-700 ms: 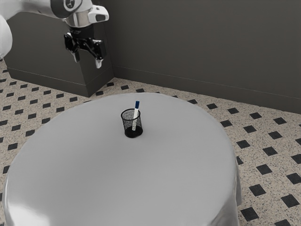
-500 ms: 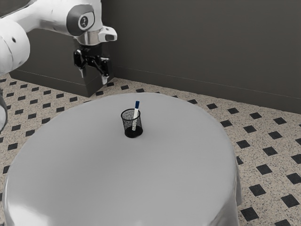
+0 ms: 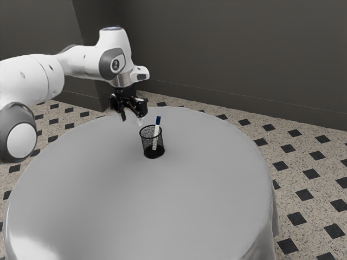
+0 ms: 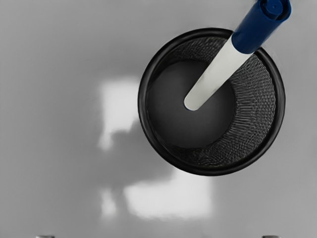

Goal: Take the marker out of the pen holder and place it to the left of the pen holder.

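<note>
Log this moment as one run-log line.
jaws: open, empty, near pen holder | marker: leaning inside, blue cap up | holder: upright on table | status: marker not yet gripped

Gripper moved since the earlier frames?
Yes. The gripper has come lower and toward the exterior view's right, much closer to the pen holder, which hasn't moved on the table.

A round, grey-draped table [image 3: 135, 206] carries a black mesh pen holder [image 3: 148, 145] standing upright.

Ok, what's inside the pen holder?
One marker, tilted in the holder, white end down, blue cap sticking out. I see no second pen. The marker hides a strip of mesh and bottom behind it.
</note>
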